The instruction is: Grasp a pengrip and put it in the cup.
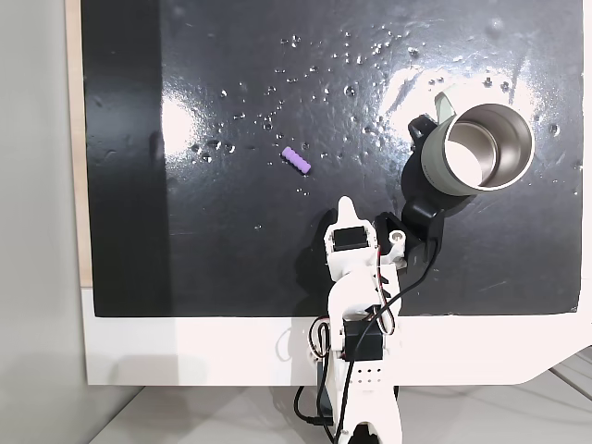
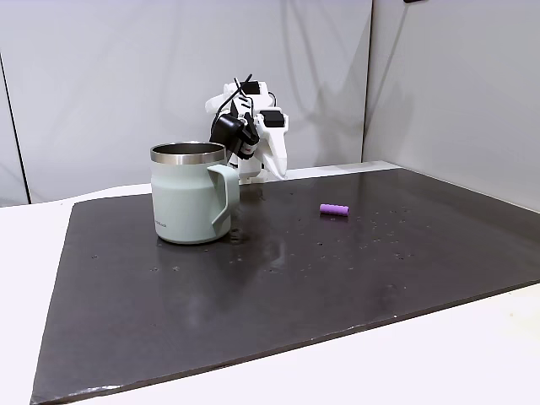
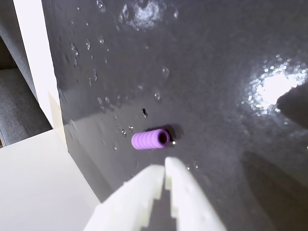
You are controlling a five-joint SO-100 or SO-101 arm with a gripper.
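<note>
The pengrip [image 1: 296,160] is a small light-purple ribbed cylinder lying on its side on the black mat, left of centre in a fixed view. The wrist view shows the pengrip [image 3: 150,139] just beyond my fingertips, its open end facing right. The cup [image 1: 481,148] stands upright at the mat's right side, steel inside and pale grey-green outside. In the side-on fixed view the cup [image 2: 191,192] has its handle turned toward the pengrip [image 2: 334,209]. My gripper [image 3: 165,167] is shut with nothing in it, its white fingers pressed together. It hangs near the arm's base [image 1: 345,205], apart from both things.
The black mat [image 1: 231,277] carries small dimples and shiny glare patches. It lies on a white table [image 1: 185,351] with a tan strip [image 1: 74,139] along the left edge. Black cables [image 1: 407,277] trail beside the arm. Grey walls [image 2: 126,67] stand behind the table.
</note>
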